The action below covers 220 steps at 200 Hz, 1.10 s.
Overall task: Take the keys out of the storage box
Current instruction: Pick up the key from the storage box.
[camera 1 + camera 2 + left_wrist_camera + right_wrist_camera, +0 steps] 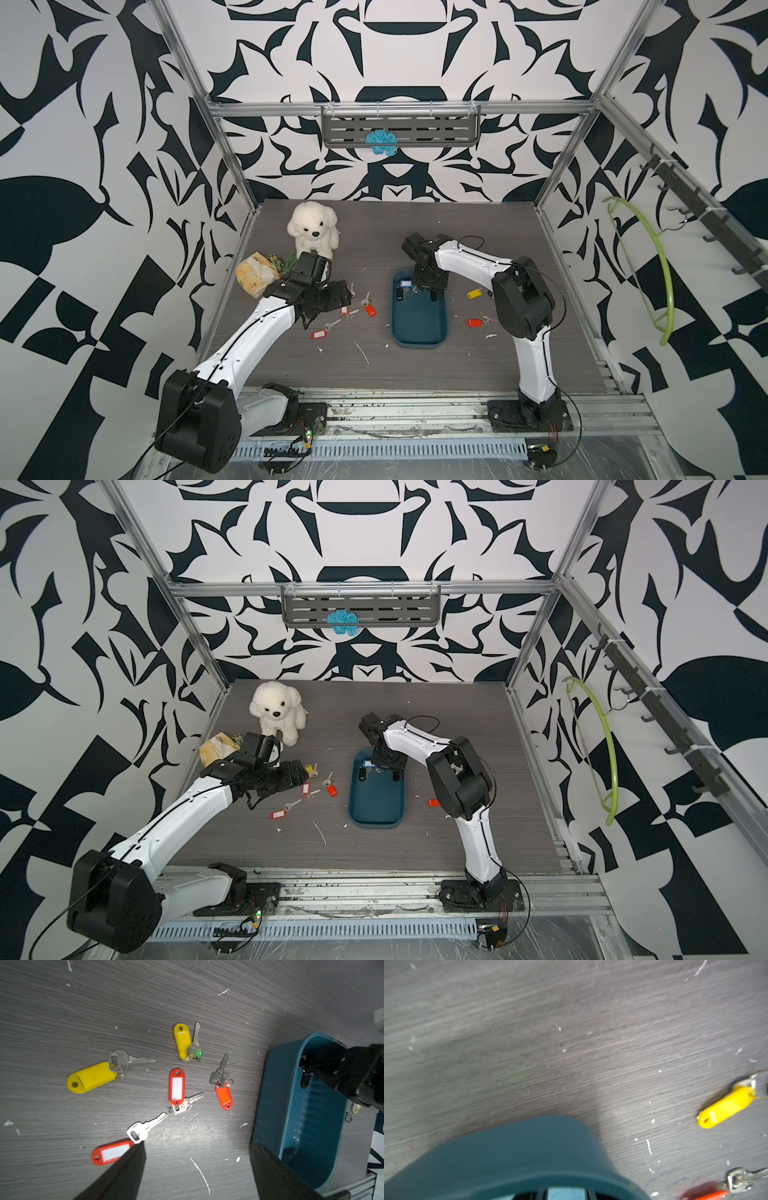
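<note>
A grey wood-grain surface (pixel 415 365) is seen from above, with two white robot arms rising from its near edge. A shallow dark teal box (pixel 419 324) with rounded corners lies a little right of the middle, its long sides running near to far.

Five keys (pixel 176 1086) with red and yellow tags lie scattered on the surface left of the box. The left claw (pixel 198 1144) hangs over them, its fingers spread wide with nothing between them. On the other side of the box lie a red-tagged key (pixel 473 322) and, farther back, a yellow-tagged key (pixel 473 294).

The right claw (pixel 424 289) reaches down into the far end of the box, beside a blue tag (pixel 404 284) and a black fob (pixel 400 294) that lie inside. Whether its fingers grip anything cannot be told.

Toward the far left corner sit a yellow packet (pixel 255 276) and a white plush dog (pixel 311 228). A grey slotted shelf (pixel 436 126) hangs on the back wall.
</note>
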Motion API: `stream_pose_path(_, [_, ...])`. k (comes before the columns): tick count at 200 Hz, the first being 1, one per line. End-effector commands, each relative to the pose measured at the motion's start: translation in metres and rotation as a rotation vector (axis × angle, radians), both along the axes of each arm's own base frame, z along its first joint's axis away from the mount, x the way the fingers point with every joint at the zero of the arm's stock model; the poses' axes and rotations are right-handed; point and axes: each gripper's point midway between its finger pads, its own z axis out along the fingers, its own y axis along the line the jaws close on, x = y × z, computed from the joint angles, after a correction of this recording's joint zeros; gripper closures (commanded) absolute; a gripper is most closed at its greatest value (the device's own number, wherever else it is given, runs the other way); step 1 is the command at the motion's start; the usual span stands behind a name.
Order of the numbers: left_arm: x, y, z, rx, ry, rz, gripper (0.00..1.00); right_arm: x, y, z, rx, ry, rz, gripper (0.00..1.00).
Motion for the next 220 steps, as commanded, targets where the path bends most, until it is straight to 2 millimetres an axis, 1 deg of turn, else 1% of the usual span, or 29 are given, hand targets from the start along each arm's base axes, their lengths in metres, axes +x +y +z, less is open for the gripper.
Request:
stream_pose_path(1, [-0.003,-0.001,-0.007,-0.001,0.016,-0.015,0.14,0.006,-0.003,0.016,-0.028,-0.032,0.009,0.7])
stream_pose_path(36, [-0.002,-0.001,-0.008,-0.004,0.018,-0.016,0.14,0.005,-0.003,0.009,-0.034,-0.017,0.011,0.73])
stream_pose_path(131, [-0.003,-0.003,-0.011,-0.009,0.033,-0.023,0.14,0.002,-0.001,-0.002,-0.03,0.007,0.016,0.72])
stream_pose_path(156, [-0.003,-0.003,-0.012,-0.01,0.037,-0.023,0.14,0.002,-0.002,-0.004,-0.034,0.009,0.018,0.75])
stream_pose_path(176, [-0.003,-0.004,-0.013,-0.009,0.038,-0.024,0.14,0.002,-0.002,-0.004,-0.034,0.009,0.02,0.8])
stream_pose_path(194, [-0.003,-0.004,-0.013,-0.009,0.041,-0.025,0.14,0.002,-0.002,-0.005,-0.034,0.009,0.021,0.87])
stream_pose_path(220, [-0.003,-0.004,-0.014,-0.01,0.042,-0.026,0.14,0.002,-0.002,-0.001,-0.03,0.004,0.024,1.0])
